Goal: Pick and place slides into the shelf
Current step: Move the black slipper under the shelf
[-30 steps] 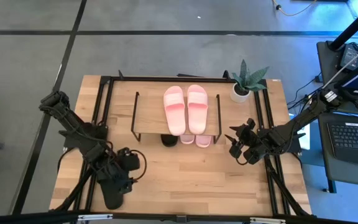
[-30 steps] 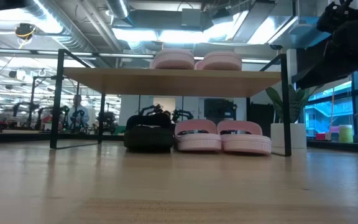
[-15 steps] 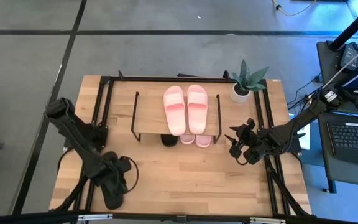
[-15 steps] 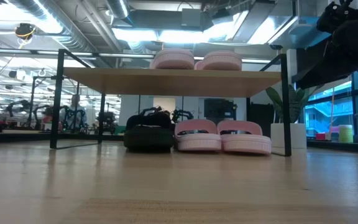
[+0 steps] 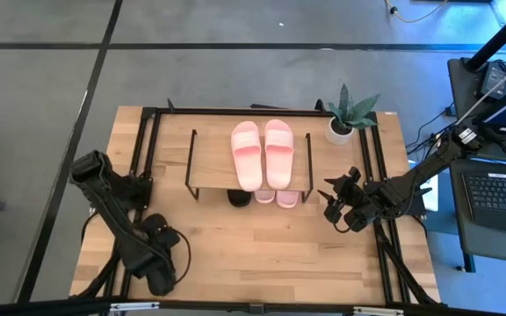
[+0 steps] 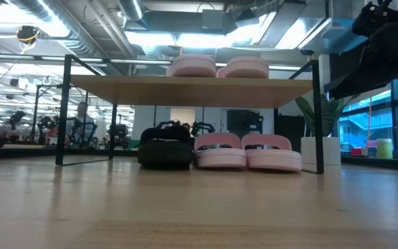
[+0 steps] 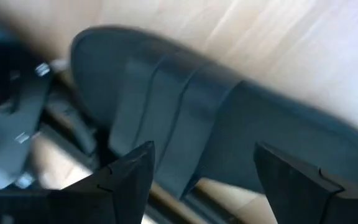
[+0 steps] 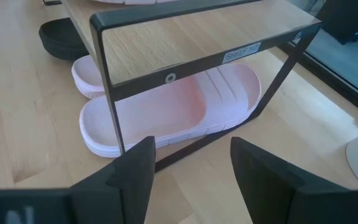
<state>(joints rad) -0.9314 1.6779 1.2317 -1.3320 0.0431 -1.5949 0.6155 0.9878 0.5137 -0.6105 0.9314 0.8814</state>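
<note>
Left gripper [image 5: 163, 263] sits at the table's near-left corner, fingers spread wide over the last black slide [image 7: 216, 130], not yet closed on it. Step in hand: picking this slide. Next move calls for descending, closing across the strap, then carrying it to the shelf [image 5: 209, 162]. One black slide [image 6: 164, 146] and a pink pair [image 6: 247, 152] lie beneath the shelf; another pink pair [image 5: 262, 151] rests on top. Right gripper [image 5: 336, 204] waits just beside the shelf, fingers apart, empty.
</note>
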